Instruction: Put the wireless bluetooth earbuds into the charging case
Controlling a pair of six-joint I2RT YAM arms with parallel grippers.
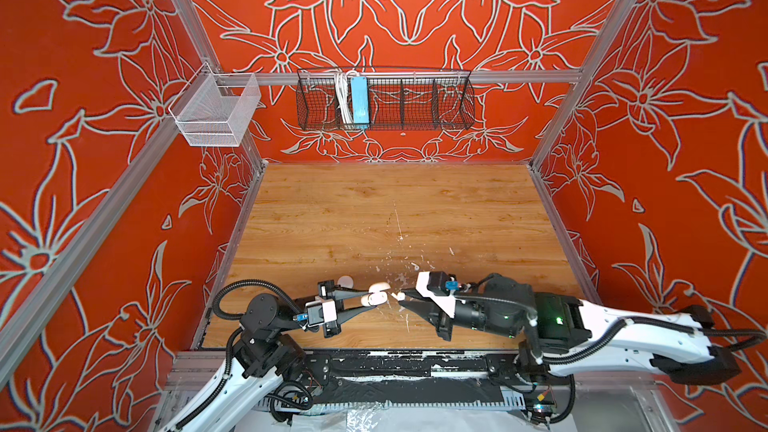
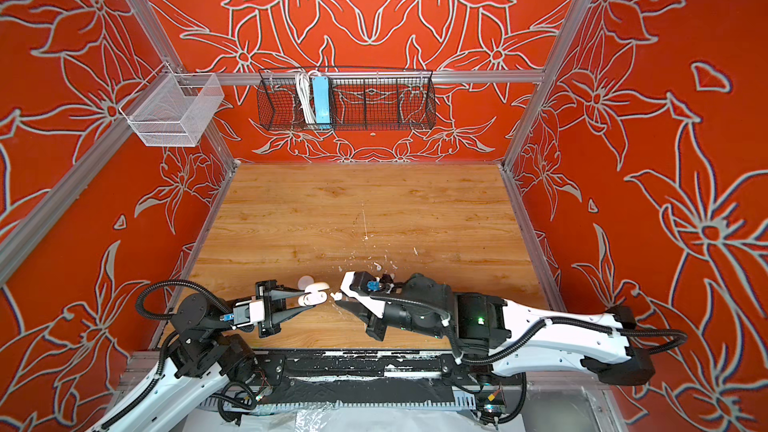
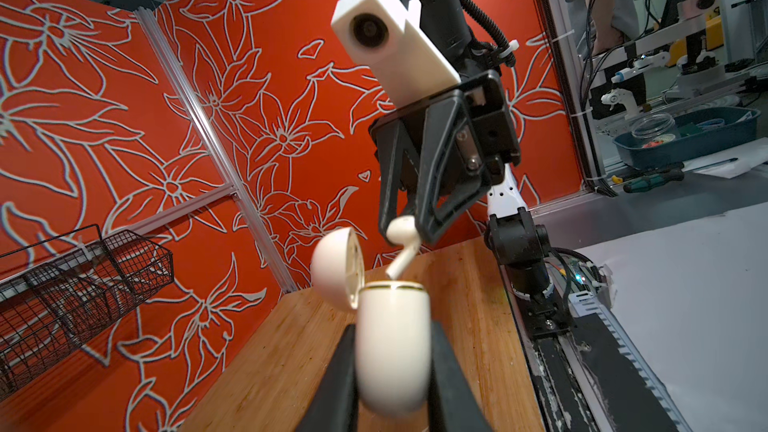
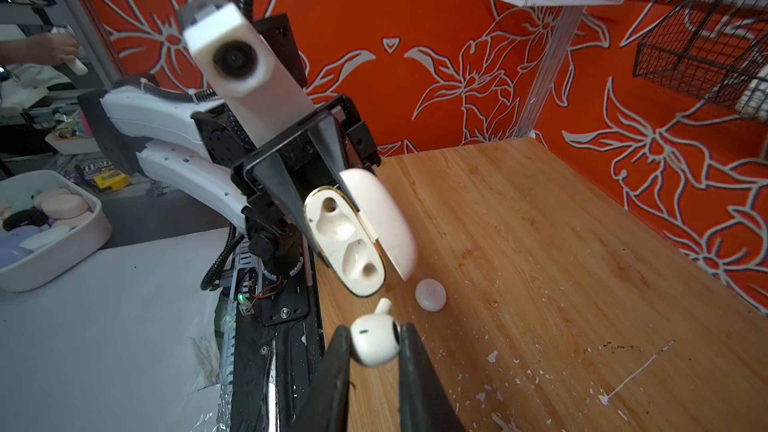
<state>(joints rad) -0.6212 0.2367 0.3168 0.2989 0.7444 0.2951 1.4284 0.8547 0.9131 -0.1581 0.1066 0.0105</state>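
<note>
Earbud [image 4: 374, 344] of glossy white plastic, rounded with a short stem, sits pinched between the black tapered fingers of the right gripper [image 4: 374, 328], held in the air with its stem just short of the case's open mouth. The left gripper [image 3: 392, 326] is clamped on the smooth, cream, oval plastic charging case [image 3: 392, 351], whose domed lid is hinged back. The right wrist view shows a gold-trimmed rim and two moulded sockets. A small white disc [image 4: 431, 293] lies nearby on the scuffed, paint-flecked wooden tabletop [image 4: 540, 243].
</note>
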